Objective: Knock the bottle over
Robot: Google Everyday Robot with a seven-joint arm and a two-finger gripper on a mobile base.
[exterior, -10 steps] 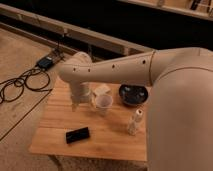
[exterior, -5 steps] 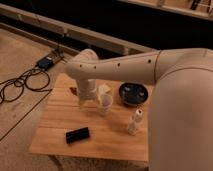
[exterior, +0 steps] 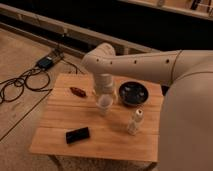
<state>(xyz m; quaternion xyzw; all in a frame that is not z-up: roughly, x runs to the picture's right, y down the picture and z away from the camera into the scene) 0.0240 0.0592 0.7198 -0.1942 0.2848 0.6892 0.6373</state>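
Observation:
The bottle (exterior: 134, 121) is small, slim and pale with a whitish cap. It stands upright on the right part of the wooden table (exterior: 60, 117). A white tapered cup (exterior: 104, 104) stands left of it near the table's middle. My gripper (exterior: 103, 93) hangs from the white arm just above and behind the cup, to the upper left of the bottle and apart from it. The arm's wrist hides most of the gripper.
A black bowl (exterior: 133, 93) sits at the table's back right, just behind the bottle. A flat black object (exterior: 77, 134) lies at the front left. A small reddish-brown object (exterior: 77, 91) lies at the back left. Cables (exterior: 20, 85) and a power brick (exterior: 46, 62) lie on the floor to the left.
My arm has swung to the right over the table, bringing the gripper from the table's left side to just above the cup. The bottle, cup and bowl have not moved.

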